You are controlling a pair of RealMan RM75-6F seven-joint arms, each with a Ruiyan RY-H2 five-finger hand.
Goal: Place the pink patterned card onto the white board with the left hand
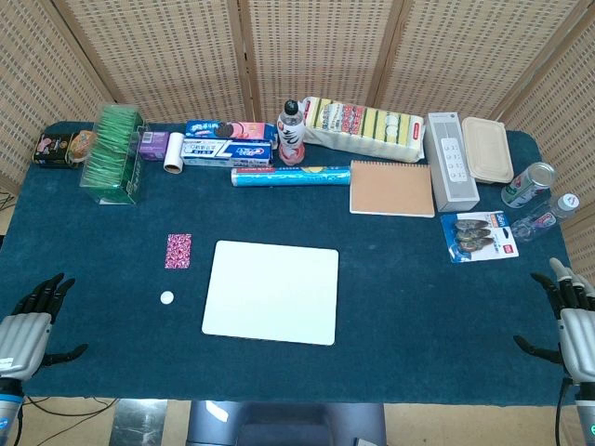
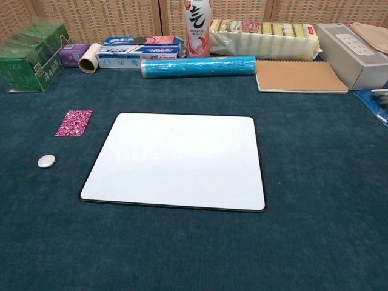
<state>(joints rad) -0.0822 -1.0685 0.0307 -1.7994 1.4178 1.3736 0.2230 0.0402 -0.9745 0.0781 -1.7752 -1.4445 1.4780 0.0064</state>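
Since nothing is lifted yet, the pink patterned card (image 1: 178, 251) lies flat on the tablecloth (image 1: 400, 288) just left of the white board (image 1: 271, 291), while the left robot hand (image 1: 33, 325) and right robot hand (image 1: 572, 321) rest released at the near corners.

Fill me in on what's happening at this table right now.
Nothing is being handled yet. The pink patterned card lies flat on the blue tablecloth just left of the white board, apart from it, with a small white disc nearby. The board carries nothing. The left hand rests open at the table's near left edge, well short of the card, and the right hand sits open at the near right edge. Boxes, a bottle and a notebook line the far side.
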